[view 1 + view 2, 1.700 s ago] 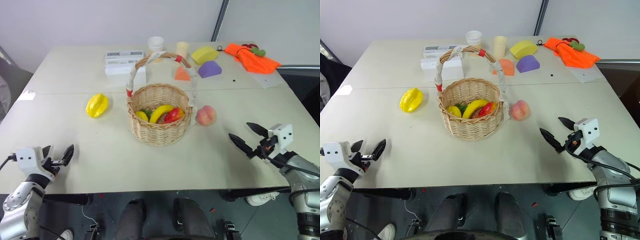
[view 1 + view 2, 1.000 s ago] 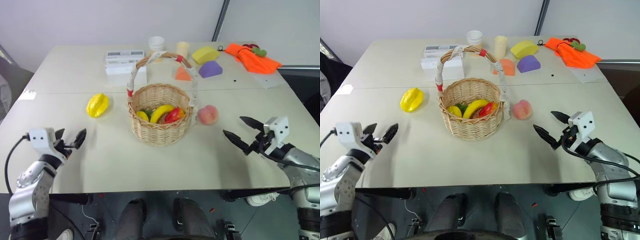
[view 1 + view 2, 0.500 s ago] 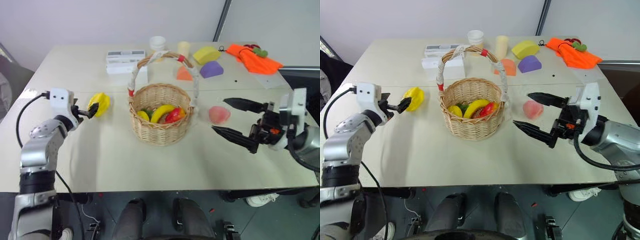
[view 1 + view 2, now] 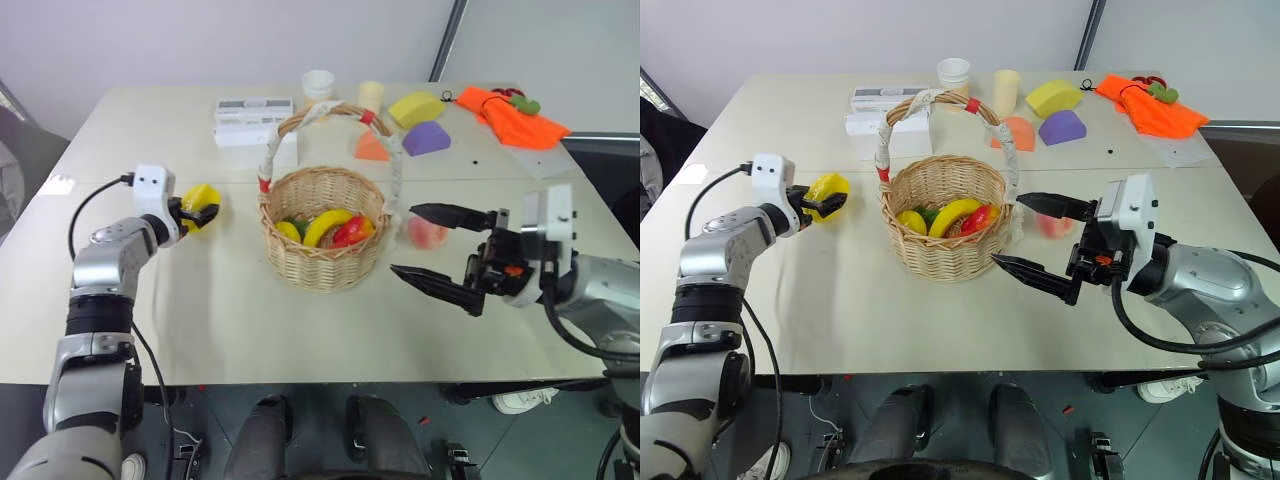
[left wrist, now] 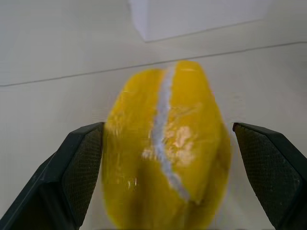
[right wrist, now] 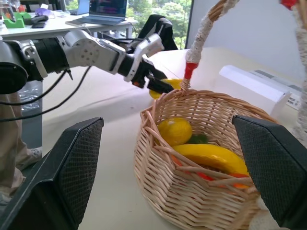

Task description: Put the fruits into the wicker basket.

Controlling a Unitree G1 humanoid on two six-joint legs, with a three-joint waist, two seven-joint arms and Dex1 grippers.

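Straddling the yellow starfruit [image 5: 165,148] with black fingers [image 5: 79,167] spread wide, one on each side and neither plainly pressing the glossy skin: left gripper [image 4: 195,213], out over the cream table [image 4: 300,320] to the left of the wicker basket [image 4: 322,240]. Starfruit resting on the tabletop, just short of the seam between the two table halves, a white box [image 4: 254,112] well behind it. Held apart as well, empty, one finger high and one low: right gripper [image 4: 440,248], raised above the table to the right of the basket and aimed toward it. Lying on the table beside the basket's right wall, behind that upper finger and partly hidden by it: pink-orange peach [image 4: 428,233]. Already in the basket: a banana [image 6: 211,155], a small yellow fruit [image 6: 175,131], something red and something green. Standing upright over the bowl: arched handle wrapped in white with red bands. Along the far edge: a paper cup [image 4: 318,84], a pale cylinder [image 4: 371,95], yellow, purple and orange wedge blocks, an orange cloth [image 4: 515,115].
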